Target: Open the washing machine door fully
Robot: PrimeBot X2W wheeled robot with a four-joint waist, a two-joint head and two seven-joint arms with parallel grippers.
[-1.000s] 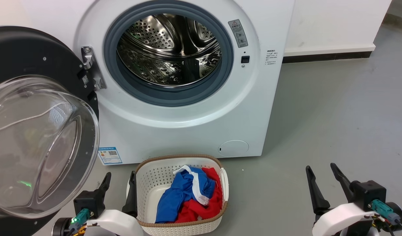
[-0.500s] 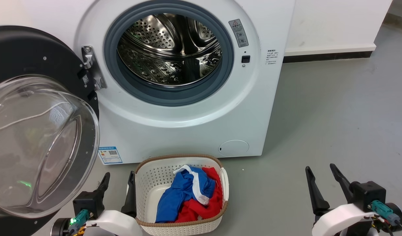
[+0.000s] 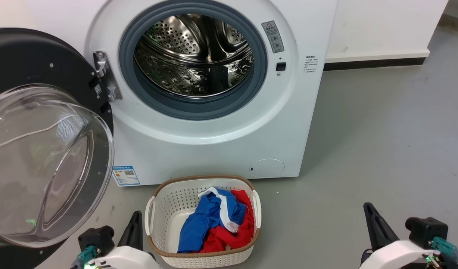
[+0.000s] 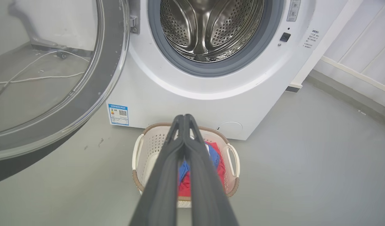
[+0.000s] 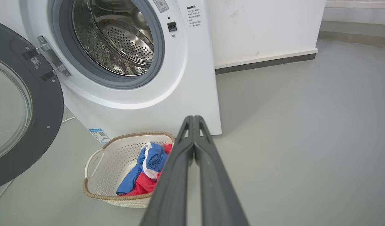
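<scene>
At the far left, the door (image 3: 46, 149) hangs swung wide on its hinge (image 3: 103, 76), its glass bowl facing the robot and well clear of the mouth of the washer (image 3: 214, 145). Below it, low near the floor (image 3: 363, 130), the left gripper (image 4: 182, 116) has its fingers pressed together on nothing.

The door looks close to its full swing. Any last nudge seems best placed on the black rim (image 3: 23, 56) near its free edge, not on the glass, and given slowly until the hinge stops, with the arm kept outside the basket (image 3: 165, 209).

At centre, the steel drum (image 3: 193, 56) looks bare. Just in front of the washer, the basket stands on the floor with blue, white-trimmed and red clothes (image 3: 214, 224) heaped toward its right side and its left part bare.

Well apart at right, over the floor, the right gripper (image 5: 193, 117) is likewise closed tip to tip and empty.
</scene>
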